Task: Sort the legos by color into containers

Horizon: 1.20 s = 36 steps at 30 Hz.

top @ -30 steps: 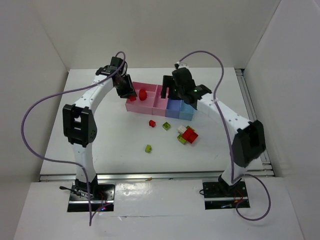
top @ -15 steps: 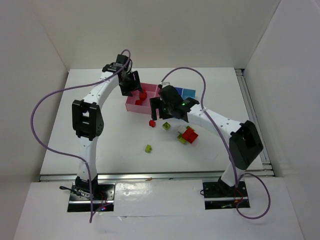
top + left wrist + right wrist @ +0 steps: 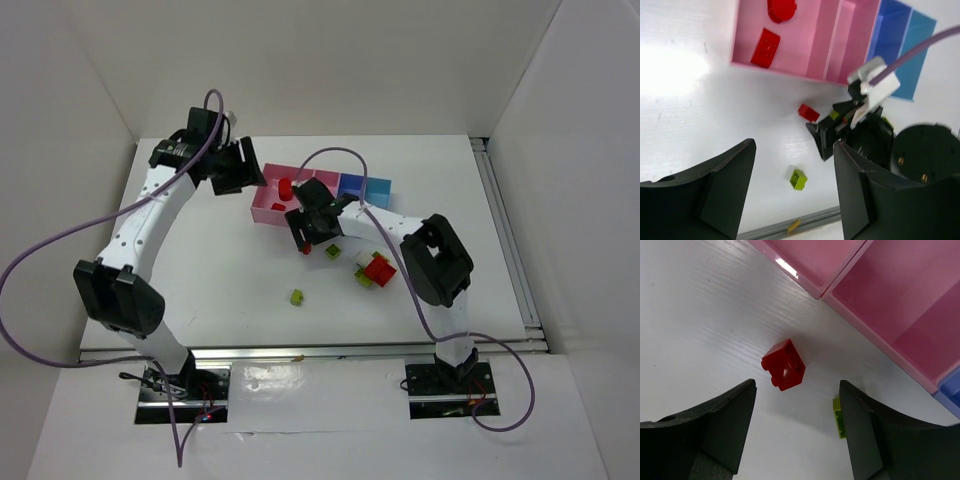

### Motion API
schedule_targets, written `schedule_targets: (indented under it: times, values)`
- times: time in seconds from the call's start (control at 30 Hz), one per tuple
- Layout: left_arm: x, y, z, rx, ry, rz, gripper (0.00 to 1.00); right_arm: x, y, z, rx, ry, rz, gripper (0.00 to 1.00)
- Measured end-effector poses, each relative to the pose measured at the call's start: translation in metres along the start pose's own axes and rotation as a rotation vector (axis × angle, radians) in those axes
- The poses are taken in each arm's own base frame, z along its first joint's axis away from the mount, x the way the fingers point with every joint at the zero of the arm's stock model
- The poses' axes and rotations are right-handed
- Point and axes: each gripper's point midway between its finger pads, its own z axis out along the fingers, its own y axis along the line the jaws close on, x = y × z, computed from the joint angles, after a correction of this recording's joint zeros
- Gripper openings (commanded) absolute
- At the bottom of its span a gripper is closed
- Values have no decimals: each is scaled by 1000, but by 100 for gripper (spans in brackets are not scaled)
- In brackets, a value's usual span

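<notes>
- The wide pink bin (image 3: pixel 800 45) held two red bricks (image 3: pixel 765 47), where a second earlier only one had lain inside it. The second one most likely came from the left arm's drop.
- One loose red brick (image 3: pixel 784 365) lay on the table (image 3: pixel 690 300) just in front of the pink bins, with a yellow-green brick (image 3: pixel 839 417) near it.
- The right fingers (image 3: pixel 715 430) stood apart on either side of that red brick, above it and not touching. A second before, this arm had been over the blue bins, so it had swung across to line up the next red.
- The left fingers (image 3: pixel 725 190) were spread with nothing between them. They had drawn back to the left of the bin row.
- Farther out, another yellow-green brick (image 3: pixel 296 296) and a red, white and green cluster (image 3: pixel 375 268) sat on the table where they had been.
- Judged from this, the red sorting had gained one piece and a second pick was ready to start, while the yellow-green pieces remained to be sorted.
</notes>
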Motion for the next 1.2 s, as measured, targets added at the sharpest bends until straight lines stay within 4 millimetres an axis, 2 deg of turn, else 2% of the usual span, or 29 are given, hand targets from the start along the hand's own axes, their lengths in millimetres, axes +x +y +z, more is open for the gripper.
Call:
schedule_targets:
  times: [0.13,0.27,0.4,0.53,0.7,0.87,0.9,1.0,1.1,1.2]
  values:
    - [19,17,-13,-34,15,-9,75,6,0,7,-7,22,-17,74]
    - [33,31,-17,-70,34,-21,73,7,4,9,-24,24,-27,67]
    - [34,31,-18,-69,34,-22,73,9,9,21,-33,35,-37,56]
    - [37,33,-16,-72,41,-23,73,18,12,29,-37,60,-45,55]
    - [41,36,-15,-81,52,-25,73,17,17,32,-45,60,-59,37]
    - [43,37,-16,-81,50,-22,73,14,20,26,-29,46,-73,36]
    - [45,38,-16,-82,53,-16,80,10,19,21,-21,36,-73,36]
    - [54,43,-18,-83,67,-3,85,-12,17,0,4,-23,-68,36]
    - [72,51,-20,-82,88,8,92,-58,21,-26,4,-143,-45,36]
    - [94,57,-23,-77,124,9,93,-112,26,-51,-6,-272,-17,36]
